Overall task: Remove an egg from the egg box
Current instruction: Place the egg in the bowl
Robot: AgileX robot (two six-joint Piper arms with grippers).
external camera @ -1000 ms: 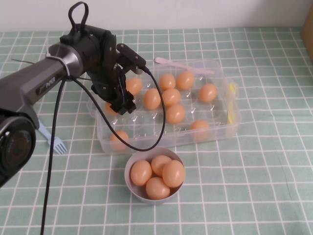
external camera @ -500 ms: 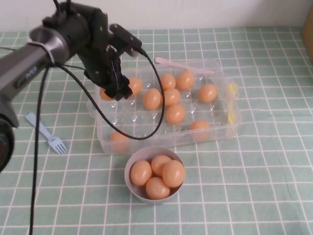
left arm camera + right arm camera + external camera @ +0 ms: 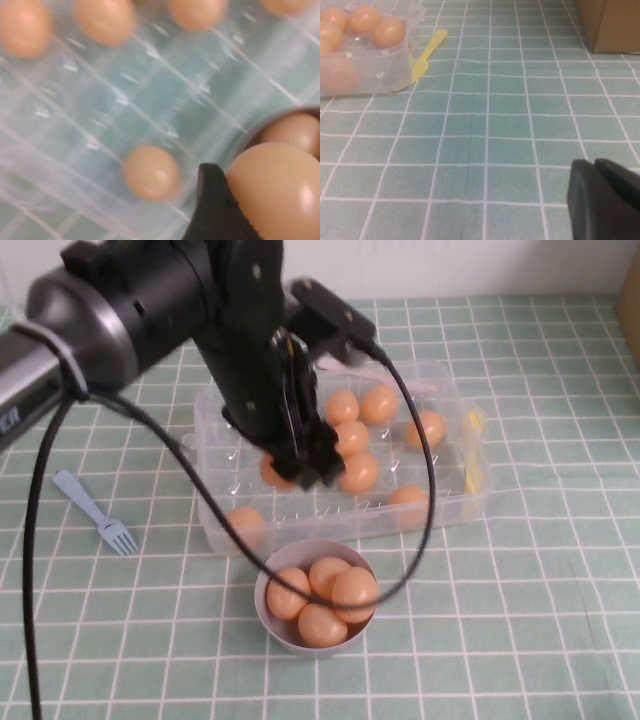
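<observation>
- Far left on your green checked table [image 3: 540, 620], a pale blue fork [image 3: 96, 513] lay flat, well apart from the egg box.
- Your left arm [image 3: 150, 300] reached in from the left, a black cable [image 3: 420, 480] looping off it over the box and bowl.
- The left gripper [image 3: 300, 462] hung over the box's near middle, above the cups, its fingers closed on the egg [image 3: 272, 472]; the wrist camera showed that egg [image 3: 277, 192] pressed against one black finger [image 3: 215, 210].
- The egg box [image 3: 450, 505], clear plastic and open on top, sat in the middle of the table; nine eggs sat in its cups, most toward the far side.
- One egg [image 3: 245, 524] sat alone in the box's near-left corner cup.
- A grey bowl [image 3: 268, 618] stood just in front of the box, touching or nearly touching its near wall, with four eggs piled inside.
- A pink strip lay along the box's far edge, partly hidden behind the arm.
- A yellow plastic utensil [image 3: 474, 455] sat at the box's right end; the right wrist camera showed it [image 3: 426, 60] lying on the cloth beside the box wall.
- Your right gripper [image 3: 605, 200] was out of the overhead view, low over bare table right of the box; its fingers were shut.
- A brown cardboard box [image 3: 610, 22] stood at the far right edge.
</observation>
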